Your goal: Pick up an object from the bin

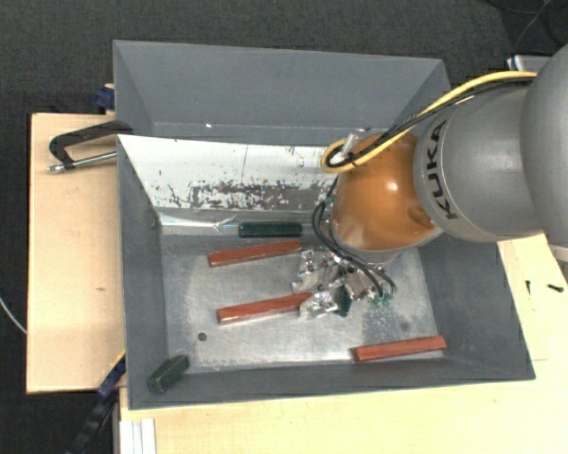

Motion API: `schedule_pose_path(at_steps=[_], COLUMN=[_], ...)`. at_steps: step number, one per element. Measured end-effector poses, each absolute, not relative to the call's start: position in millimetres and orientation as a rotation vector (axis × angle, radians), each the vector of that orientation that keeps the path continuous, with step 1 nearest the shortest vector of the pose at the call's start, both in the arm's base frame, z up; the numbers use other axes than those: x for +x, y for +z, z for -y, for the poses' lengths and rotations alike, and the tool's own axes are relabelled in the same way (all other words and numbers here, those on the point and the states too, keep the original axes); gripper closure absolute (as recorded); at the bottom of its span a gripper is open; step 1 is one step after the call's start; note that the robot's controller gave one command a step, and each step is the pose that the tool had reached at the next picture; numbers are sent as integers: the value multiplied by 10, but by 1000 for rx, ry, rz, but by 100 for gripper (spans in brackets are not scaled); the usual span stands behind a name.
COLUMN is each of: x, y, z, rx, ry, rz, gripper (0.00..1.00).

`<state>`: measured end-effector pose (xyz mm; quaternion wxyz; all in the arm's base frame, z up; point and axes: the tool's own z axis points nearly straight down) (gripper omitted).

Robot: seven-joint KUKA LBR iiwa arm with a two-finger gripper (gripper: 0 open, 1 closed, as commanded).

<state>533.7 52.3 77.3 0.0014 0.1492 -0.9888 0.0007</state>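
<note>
Grey arm (492, 159) enters from the right. Its gripper (327, 293) sits low at centre, by the right end of a red stick (260, 310), seemingly placed for an end grasp. Open or closed, I cannot tell.

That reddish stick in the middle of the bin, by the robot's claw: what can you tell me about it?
The reddish-brown stick is a slim, straight bar with a matt, painted-looking surface. It lies flat on the bin's floor, near the middle, running across the view. Its end toward the arm reaches the gripper; whether they touch I cannot tell.
</note>
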Motion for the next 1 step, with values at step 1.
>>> schedule_pose_path(at_steps=[1], x=[5260], y=[2322], z=[-661], rx=[420], ry=[-2], rz=[3120], gripper=[100])
